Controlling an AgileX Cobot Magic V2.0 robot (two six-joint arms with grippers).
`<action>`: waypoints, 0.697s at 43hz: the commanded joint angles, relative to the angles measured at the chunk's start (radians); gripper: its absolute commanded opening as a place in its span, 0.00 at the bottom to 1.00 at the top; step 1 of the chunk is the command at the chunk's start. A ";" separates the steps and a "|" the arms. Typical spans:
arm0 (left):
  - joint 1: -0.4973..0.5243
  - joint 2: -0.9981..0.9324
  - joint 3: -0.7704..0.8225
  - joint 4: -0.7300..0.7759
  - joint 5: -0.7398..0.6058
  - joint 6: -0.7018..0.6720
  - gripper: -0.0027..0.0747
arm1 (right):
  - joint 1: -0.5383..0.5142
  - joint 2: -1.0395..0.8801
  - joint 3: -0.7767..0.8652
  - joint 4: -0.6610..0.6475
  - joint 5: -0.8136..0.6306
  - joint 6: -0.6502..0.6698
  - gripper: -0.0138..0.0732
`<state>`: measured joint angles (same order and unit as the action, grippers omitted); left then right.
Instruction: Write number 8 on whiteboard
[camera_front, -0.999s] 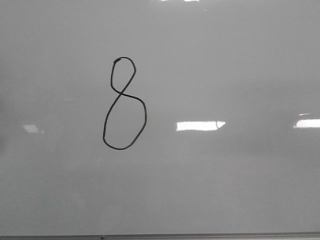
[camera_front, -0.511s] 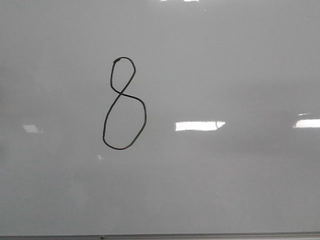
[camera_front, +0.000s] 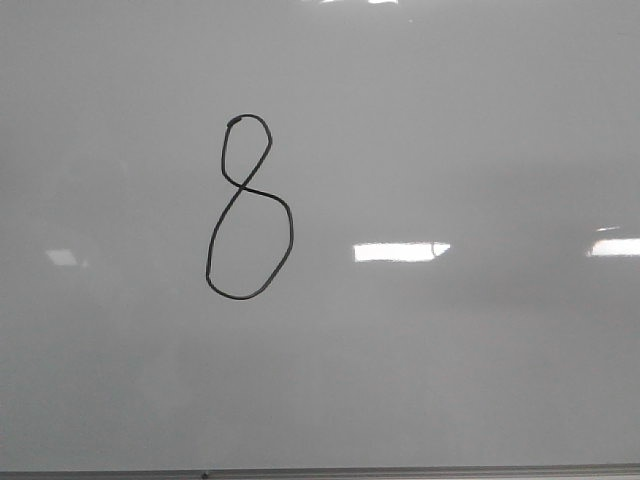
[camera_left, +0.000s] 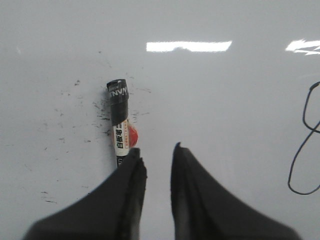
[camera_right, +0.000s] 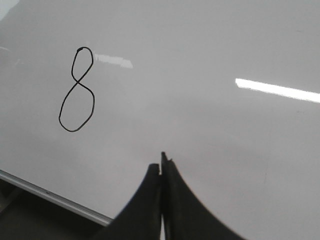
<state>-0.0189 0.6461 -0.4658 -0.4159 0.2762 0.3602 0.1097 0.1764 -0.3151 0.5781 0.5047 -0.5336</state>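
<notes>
The number 8 (camera_front: 248, 207) is drawn in thin black line on the whiteboard (camera_front: 450, 380), left of centre in the front view. It also shows in the right wrist view (camera_right: 77, 90), and part of it at the edge of the left wrist view (camera_left: 306, 145). No gripper shows in the front view. My left gripper (camera_left: 156, 152) is open and empty above the board. A marker (camera_left: 121, 122) with a black cap and white label lies on the board just beyond one of its fingertips (camera_left: 135, 159). My right gripper (camera_right: 161, 167) is shut and empty over the board.
Small black ink specks (camera_left: 75, 100) are scattered on the board around the marker. The board's grey frame edge (camera_front: 320, 472) runs along the near side and shows in the right wrist view (camera_right: 50, 196). Bright light reflections (camera_front: 400, 251) lie on the board.
</notes>
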 joint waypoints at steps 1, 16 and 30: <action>0.001 -0.105 0.003 -0.020 -0.055 -0.008 0.02 | -0.008 0.011 -0.027 0.020 -0.075 -0.001 0.08; 0.001 -0.299 0.007 -0.032 -0.052 -0.008 0.01 | -0.008 0.011 -0.027 0.020 -0.075 -0.001 0.08; 0.001 -0.299 0.007 -0.032 -0.052 -0.008 0.01 | -0.008 0.011 -0.027 0.020 -0.075 -0.001 0.08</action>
<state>-0.0189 0.3409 -0.4313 -0.4301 0.2867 0.3602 0.1097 0.1764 -0.3151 0.5781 0.5047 -0.5336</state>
